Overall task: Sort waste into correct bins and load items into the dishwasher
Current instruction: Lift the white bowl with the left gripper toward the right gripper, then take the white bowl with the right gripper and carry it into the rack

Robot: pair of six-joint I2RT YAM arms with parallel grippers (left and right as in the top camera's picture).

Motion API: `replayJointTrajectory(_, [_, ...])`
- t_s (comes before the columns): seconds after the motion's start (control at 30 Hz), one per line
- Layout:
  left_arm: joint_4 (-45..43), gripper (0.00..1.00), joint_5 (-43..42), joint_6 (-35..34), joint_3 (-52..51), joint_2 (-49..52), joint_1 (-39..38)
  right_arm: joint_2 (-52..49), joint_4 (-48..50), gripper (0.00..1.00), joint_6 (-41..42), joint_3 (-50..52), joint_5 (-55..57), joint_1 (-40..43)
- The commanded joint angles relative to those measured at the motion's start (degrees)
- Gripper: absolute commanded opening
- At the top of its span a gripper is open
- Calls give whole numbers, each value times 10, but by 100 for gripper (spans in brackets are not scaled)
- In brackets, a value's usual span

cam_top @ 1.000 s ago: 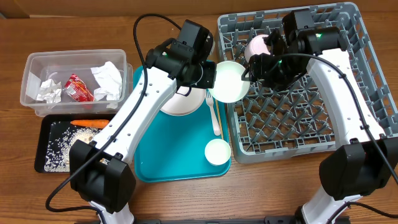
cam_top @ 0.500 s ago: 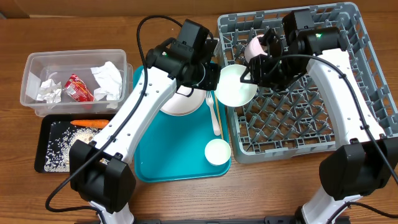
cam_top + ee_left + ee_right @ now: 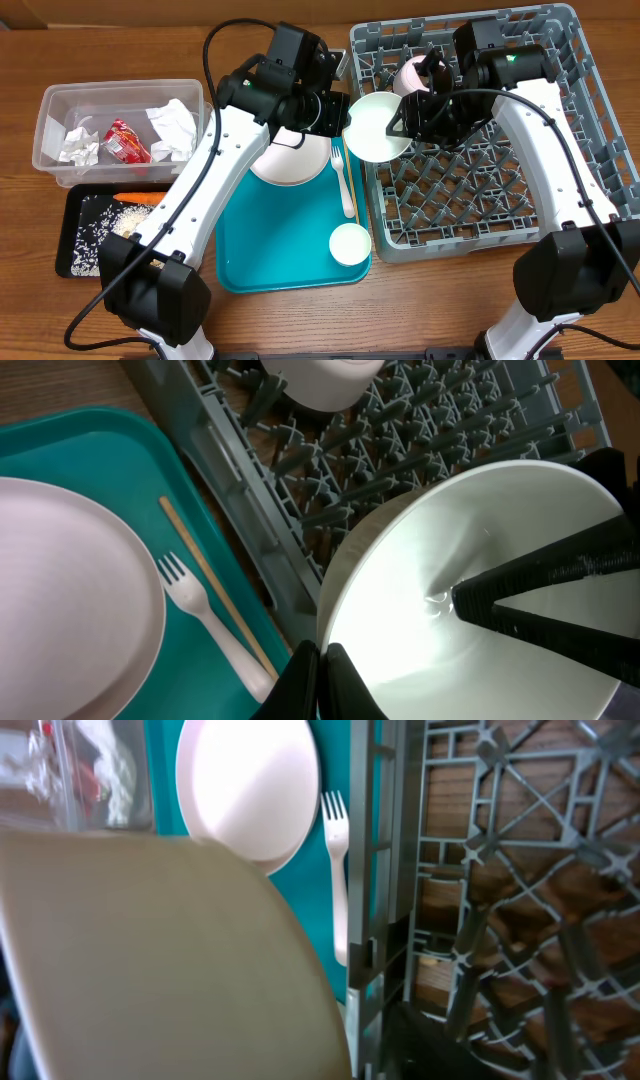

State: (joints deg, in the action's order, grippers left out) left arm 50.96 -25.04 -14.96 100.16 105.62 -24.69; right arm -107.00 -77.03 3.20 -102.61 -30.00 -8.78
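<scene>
Tabletop (image 3: 430, 300): tray (image 3: 270, 240), plate (image 3: 290, 165), fork (image 3: 346, 185) beside bowl (image 3: 370, 125).

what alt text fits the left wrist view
A white bowl fills the lower right, pinched at its near rim by the left gripper, and the right gripper pokes in from the right. Left of it a teal tray holds a pale plate, white fork and wooden stick; a grey rack lies behind.
</scene>
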Motion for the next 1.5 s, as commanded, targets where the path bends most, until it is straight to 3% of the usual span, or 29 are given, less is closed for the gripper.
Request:
replayJointTrajectory(0.0, [-2,4,-20,8,21,-23,3,2,4,39,-5,3,-1,-4])
replayJointTrajectory(0.07, [-2,4,-20,9,21,-23,3,2,7,35,-5,3,-1,-4])
replayJointTrajectory(0.4, [18,4,-10,13,21,-22,-2,2,22,36,-5,-10,-1,-2])
replayJointTrajectory(0.63, [38,4,48,13,21,-22,-12,2,21,36,-5,-19,11,-2])
replayJointTrajectory(0.67, [38,4,48,13,21,-22,-12,2,20,34,-5,-19,23,-2])
replayJointTrajectory(0.77, [37,4,47,13,21,-22,-12,2,13,11,-5,-19,56,-2])
replayJointTrajectory(0.8, [36,4,47,13,21,-22,-12,2,10,7,-5,-19,56,-2])
replayJointTrajectory(1.07, [20,5,45,12,21,-22,-12,2,11,4,-5,-19,56,-2])
replayJointTrajectory(1.1, [19,14,45,12,21,-22,-12,2,15,4,-5,-19,56,-2])
replayJointTrajectory(1.13, [18,28,45,12,21,-22,-12,2,21,4,-4,-19,59,-2])
replayJointTrajectory(1.2, [13,66,45,12,21,-22,-11,2,37,4,-1,-19,71,-1])
replayJointTrajectory(1.23, [9,74,45,12,21,-23,-9,2,46,4,0,-19,79,-1])
replayJointTrajectory(1.3, [4,82,45,12,23,-23,-4,2,63,4,0,-19,103,2])
replayJointTrajectory(1.47, [5,84,45,12,35,-24,16,2,118,4,0,-19,228,2])
